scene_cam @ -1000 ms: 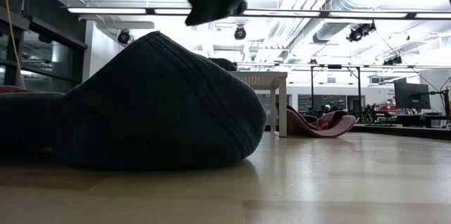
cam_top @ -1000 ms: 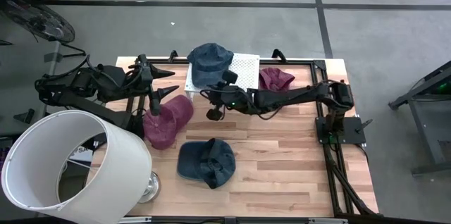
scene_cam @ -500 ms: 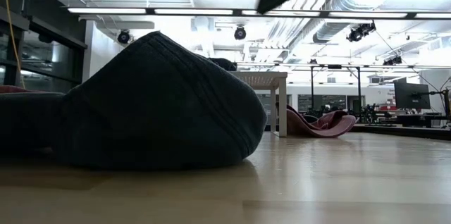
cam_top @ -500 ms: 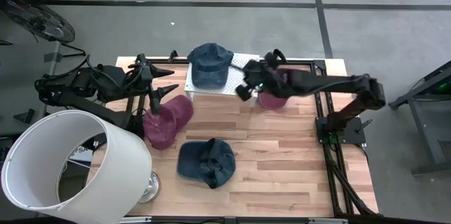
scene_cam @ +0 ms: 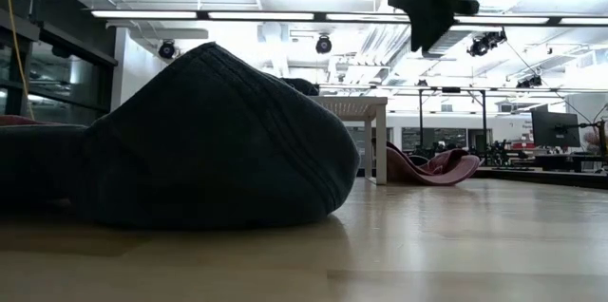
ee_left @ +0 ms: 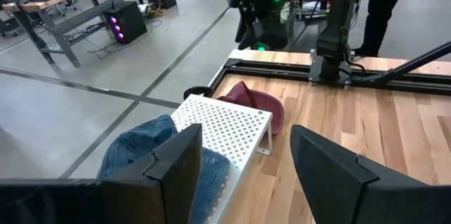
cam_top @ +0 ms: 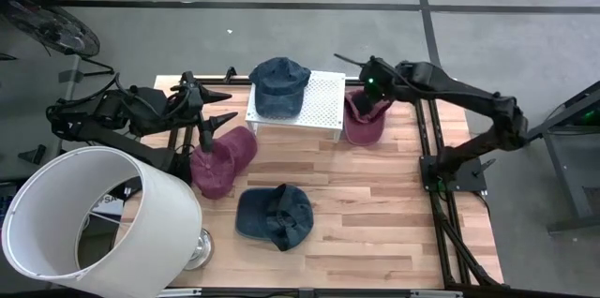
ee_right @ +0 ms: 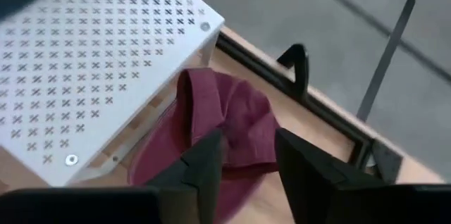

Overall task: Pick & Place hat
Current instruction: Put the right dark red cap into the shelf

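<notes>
High view first: I see the table (cam_top: 375, 232) with four hats. One blue hat (cam_top: 279, 86) sits on the white rack (cam_top: 323, 101) at about 12 o'clock from the table middle. A maroon hat (cam_top: 363, 118) lies just beside the rack, at about 2 o'clock, partly under its edge. A second maroon hat (cam_top: 223, 158) lies at 9 o'clock, and a second blue hat (cam_top: 274, 216) at about 7 o'clock.

My right gripper (cam_top: 368, 95) hangs above the first maroon hat. In the right wrist view its fingers (ee_right: 211, 157) stand apart with nothing between them, and the hat (ee_right: 225, 129) lies below them, not touched.

My left gripper (cam_top: 217, 111) waits at 10 o'clock, near the second maroon hat. In the left wrist view its fingers (ee_left: 176, 164) are wide apart and empty.

A lamp shade (cam_top: 89, 218) covers the corner at 8 o'clock.
</notes>
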